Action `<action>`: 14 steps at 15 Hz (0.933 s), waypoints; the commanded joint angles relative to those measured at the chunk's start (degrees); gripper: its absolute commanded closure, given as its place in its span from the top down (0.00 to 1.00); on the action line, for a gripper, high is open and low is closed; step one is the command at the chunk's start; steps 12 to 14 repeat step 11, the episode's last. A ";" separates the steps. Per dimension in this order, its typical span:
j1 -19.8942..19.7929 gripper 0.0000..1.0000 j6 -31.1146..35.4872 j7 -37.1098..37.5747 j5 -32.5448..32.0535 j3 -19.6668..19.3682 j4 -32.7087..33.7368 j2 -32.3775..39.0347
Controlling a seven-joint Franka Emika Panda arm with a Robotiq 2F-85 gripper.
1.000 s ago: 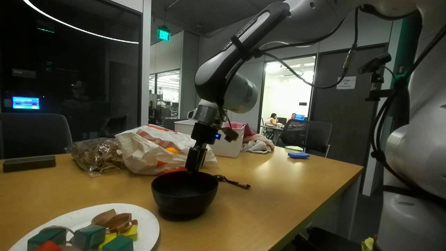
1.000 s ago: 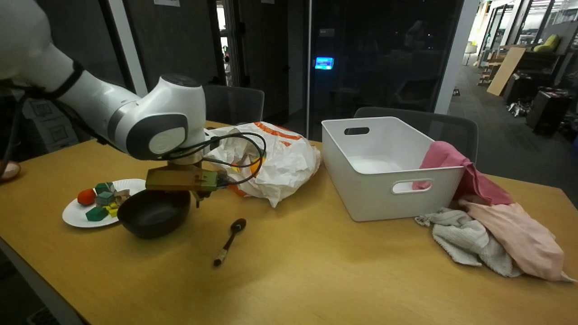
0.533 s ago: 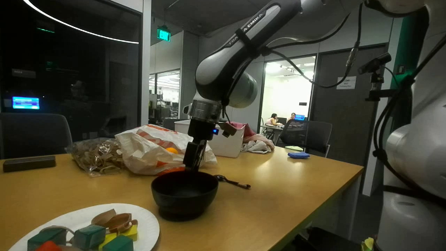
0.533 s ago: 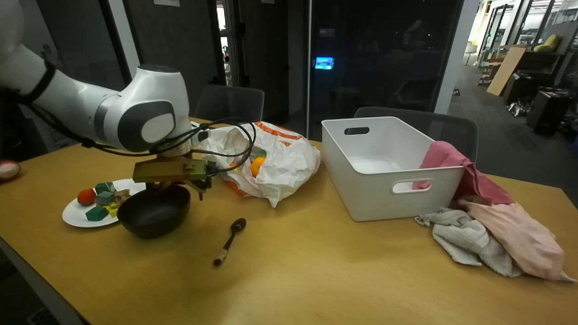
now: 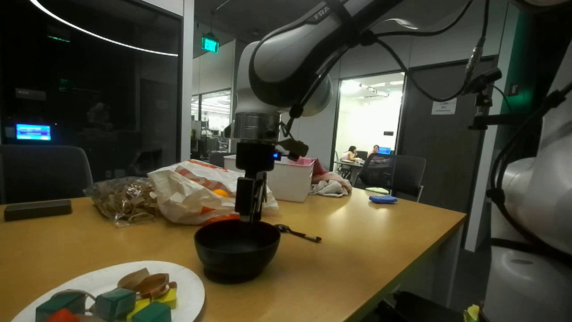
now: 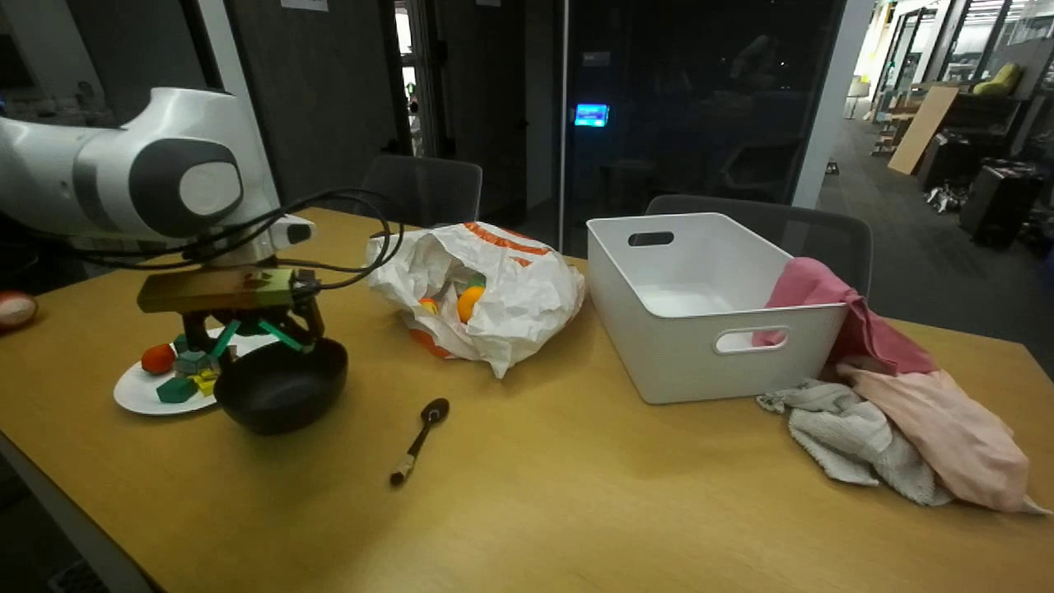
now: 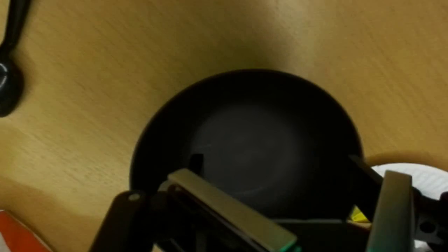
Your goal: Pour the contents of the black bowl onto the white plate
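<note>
The black bowl (image 5: 237, 255) stands upright on the table in both exterior views (image 6: 280, 391). In the wrist view its inside (image 7: 245, 140) looks bare. The white plate (image 5: 193, 286) lies beside it, also in an exterior view (image 6: 132, 395) and partly in the wrist view (image 7: 428, 175). It holds green blocks (image 6: 175, 390), yellow pieces, brown curled pieces (image 5: 154, 285) and a red-orange ball (image 6: 157, 359). My gripper (image 6: 255, 333) points down at the bowl's rim, its two fingers spread and empty. The wrist view shows them apart (image 7: 337, 241). Whether they touch the bowl cannot be told.
A black spoon (image 6: 420, 441) lies near the bowl. A white and orange bag (image 6: 510, 288) with fruit stands behind. A white bin (image 6: 716, 354) with cloths (image 6: 930, 428) stands farther along. A clear bag of brown strips (image 5: 127, 199) and a dark block (image 5: 38, 210) lie on the table.
My gripper has turned and straightened to point more directly down, and the arm has shifted toward the plate side. Both fingers now show spread. The bowl and plate have not moved.
</note>
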 commanded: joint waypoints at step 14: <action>3.33 1.00 -5.91 3.23 0.42 2.08 0.69 -3.23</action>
